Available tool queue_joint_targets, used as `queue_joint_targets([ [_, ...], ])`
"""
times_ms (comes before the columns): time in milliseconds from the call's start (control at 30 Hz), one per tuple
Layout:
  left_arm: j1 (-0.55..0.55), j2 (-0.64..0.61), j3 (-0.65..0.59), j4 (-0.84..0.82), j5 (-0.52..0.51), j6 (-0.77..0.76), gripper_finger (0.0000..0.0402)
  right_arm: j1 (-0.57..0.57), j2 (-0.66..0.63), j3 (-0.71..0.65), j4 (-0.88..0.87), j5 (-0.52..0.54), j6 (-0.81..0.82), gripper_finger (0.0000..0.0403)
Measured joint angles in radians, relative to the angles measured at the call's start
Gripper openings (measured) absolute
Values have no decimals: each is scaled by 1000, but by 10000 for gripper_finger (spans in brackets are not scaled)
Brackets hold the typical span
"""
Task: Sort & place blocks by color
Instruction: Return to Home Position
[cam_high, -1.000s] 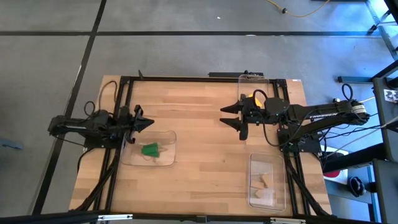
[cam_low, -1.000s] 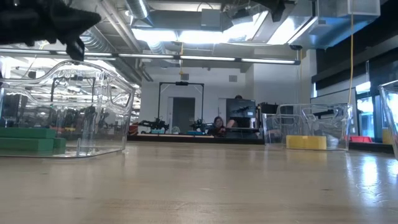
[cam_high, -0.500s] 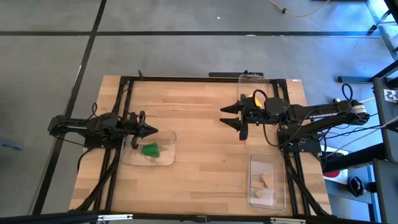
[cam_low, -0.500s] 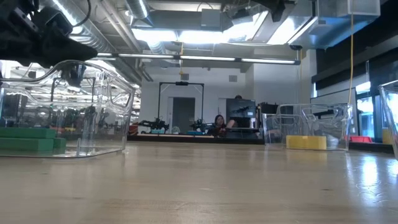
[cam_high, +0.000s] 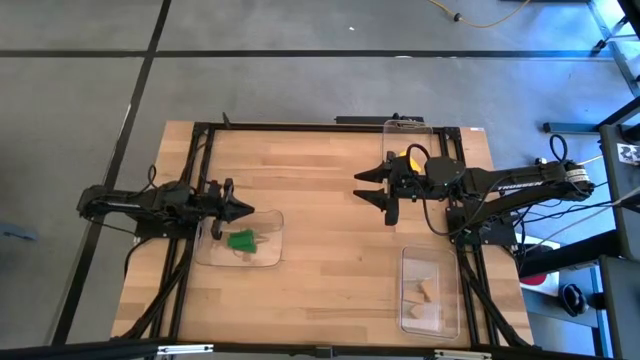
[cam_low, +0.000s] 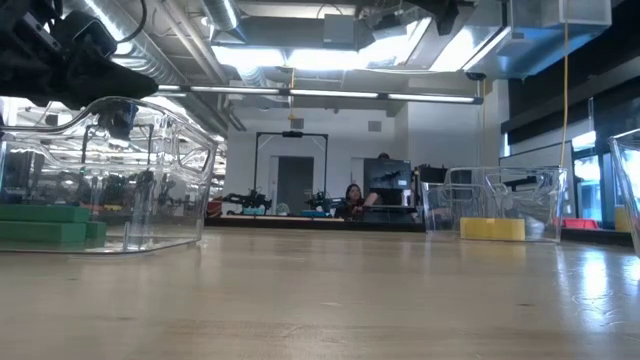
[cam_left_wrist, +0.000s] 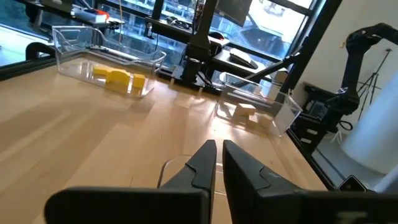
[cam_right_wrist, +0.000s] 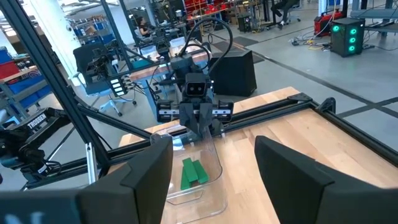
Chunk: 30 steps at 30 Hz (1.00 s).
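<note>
**Left to right:** The left gripper (cam_high: 243, 210) now shows its two dark fingers pressed together into a single point. A second ago they stood spread in a fork. Over the last half-second nothing on the table has shifted.

The gripper hangs over the edge of the left tray (cam_high: 272, 258), a clear plastic tub with rounded corners. Inside lie the green blocks (cam_high: 241, 240), flat-sided painted pieces touching one another (the low view shows them as low slabs on the tray floor).

The table (cam_high: 320, 250) is pale wood laid in narrow strips with a matte grain. A black metal frame (cam_high: 300, 126) runs along its edges.

Right of centre, the right gripper (cam_high: 360, 186) hangs above bare wood with its jaws spread wide, as in the earlier pictures. Its arm reaches in from the right edge.

Just beyond it, at the upper right corner of the overhead view, a second clear tray (cam_high: 392, 130) holds the yellow blocks (cam_high: 404, 156). From above the arm largely hides them. The left wrist view shows them as chunky rectangular pieces set end to end.

At the lower right, a third clear tray (cam_high: 405, 305), long and narrow, holds the tan blocks (cam_high: 428, 291). They are bare, unpainted wood, and one looks wedge-shaped.
</note>
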<state>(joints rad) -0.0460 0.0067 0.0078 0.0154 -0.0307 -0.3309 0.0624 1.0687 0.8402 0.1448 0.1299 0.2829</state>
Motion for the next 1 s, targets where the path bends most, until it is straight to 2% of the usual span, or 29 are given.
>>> queue_joint_targets([
  [400, 0, 0, 0, -1, -1, 0, 6, 0, 0, 0, 0, 0, 0, 232],
  [500, 0, 0, 0, -1, -1, 0, 1, 0, -7, 0, -24, 0, -107, 232],
  [800, 0, 0, 0, -1, -1, 0, 15, 0, -159, -6, 6, 0, -223, 232],
  [900, 0, 0, 0, -1, -2, 1, 21, -1, -219, -84, 82, 15, -243, 232],
  [1000, 0, 0, 0, -1, -2, 0, 25, -2, -276, -255, 317, 44, -214, 232],
])
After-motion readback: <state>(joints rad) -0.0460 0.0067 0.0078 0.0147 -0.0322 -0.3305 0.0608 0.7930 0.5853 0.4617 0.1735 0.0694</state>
